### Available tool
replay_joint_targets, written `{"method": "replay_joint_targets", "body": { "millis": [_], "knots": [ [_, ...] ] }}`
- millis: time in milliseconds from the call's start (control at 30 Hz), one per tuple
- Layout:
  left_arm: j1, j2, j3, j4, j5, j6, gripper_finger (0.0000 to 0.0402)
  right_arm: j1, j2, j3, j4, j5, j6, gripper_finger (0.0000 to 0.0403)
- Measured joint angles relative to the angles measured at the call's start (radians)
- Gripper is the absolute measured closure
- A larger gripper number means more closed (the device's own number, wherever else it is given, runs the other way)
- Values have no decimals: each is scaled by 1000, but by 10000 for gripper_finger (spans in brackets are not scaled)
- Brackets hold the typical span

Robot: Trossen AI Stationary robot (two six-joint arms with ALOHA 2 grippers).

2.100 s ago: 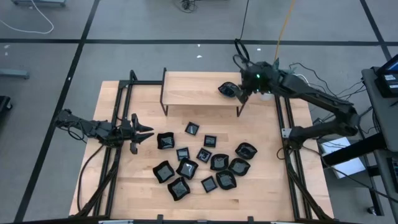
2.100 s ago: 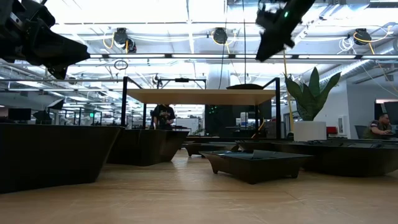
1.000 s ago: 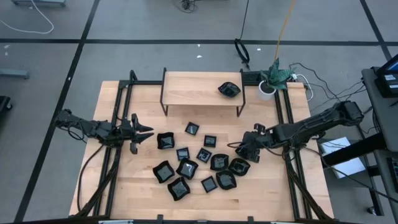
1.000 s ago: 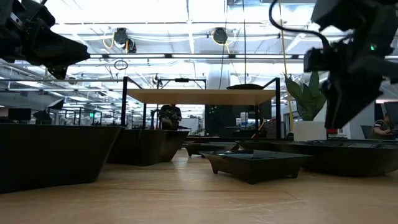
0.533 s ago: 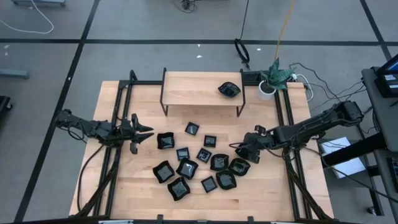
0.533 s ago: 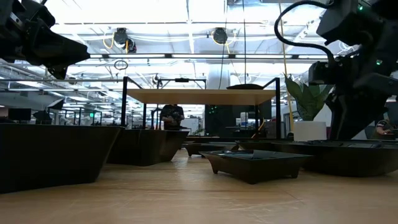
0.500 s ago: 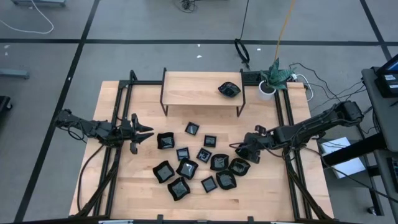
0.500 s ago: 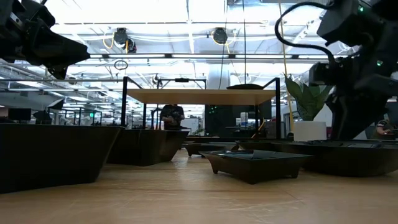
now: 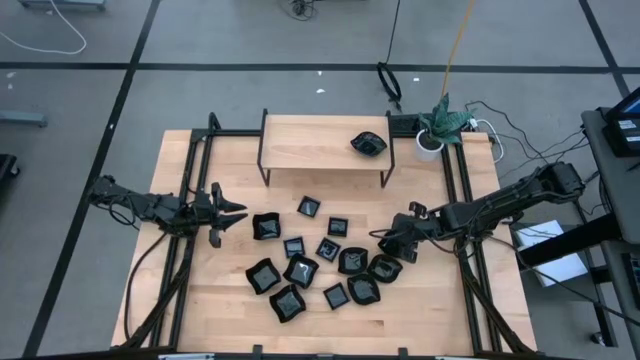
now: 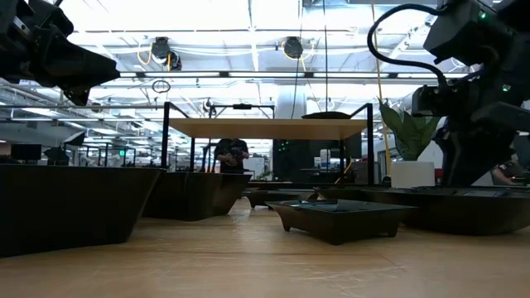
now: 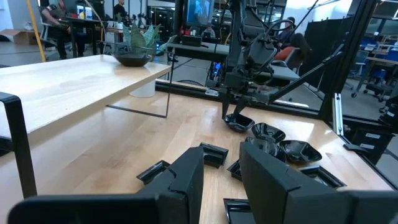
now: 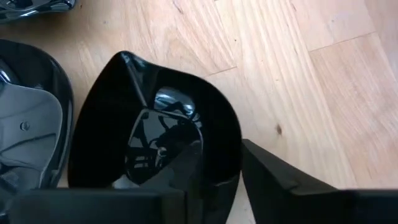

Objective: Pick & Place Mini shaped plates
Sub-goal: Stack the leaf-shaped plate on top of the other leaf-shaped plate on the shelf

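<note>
Right gripper (image 9: pixel 397 240): low over the right side of the table, right at the roundish black dish (image 12: pixel 155 146) with the wavy rim; one finger (image 12: pixel 186 168) is inside the dish and the other finger (image 12: pixel 280 174) is outside its rim, so the rim sits between them; I cannot tell if they squeeze it yet
Roundish dish: sits on the wood at the right end of the pile; another shiny dish (image 12: pixel 28 134) is just beside it
Left gripper (image 9: pixel 228 212): waits at the left side of the table, near the pile but not touching it; its two fingers are spread apart with nothing between them
Mini shaped plates (image 9: pixel 320 262): a bunch of small black dishes in the middle of the wooden table (image 9: pixel 230 300); some are square, some are roundish; they lie close together, a few touching
Dish on the shelf (image 9: pixel 368 143): one black dish sits alone on top of the small wooden shelf (image 9: pixel 310 140), near its right end, well apart from the pile
Plant (image 9: pixel 442 122): a small green plant in a white pot stands at the far right corner of the table
Room: a person (image 10: pixel 230 155) stands far back behind the shelf
</note>
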Motion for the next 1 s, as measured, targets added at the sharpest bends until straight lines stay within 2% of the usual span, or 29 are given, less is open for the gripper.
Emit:
{"method": "replay_joint_targets", "body": {
  "millis": [300, 533, 800, 1000],
  "knots": [
    [0, 0, 0, 0, 0, 0, 295, 0, -1, 0, 3, 3, -7, 396],
    [0, 0, 0, 0, 0, 0, 295, -2, -22, 6, -6, 2, -26, 400],
    [0, 0, 0, 0, 0, 0, 295, -40, -130, 87, 1, 3, -83, 402],
    [0, 0, 0, 0, 0, 0, 295, -71, -179, 137, 120, 3, -186, 403]
  ]
}}
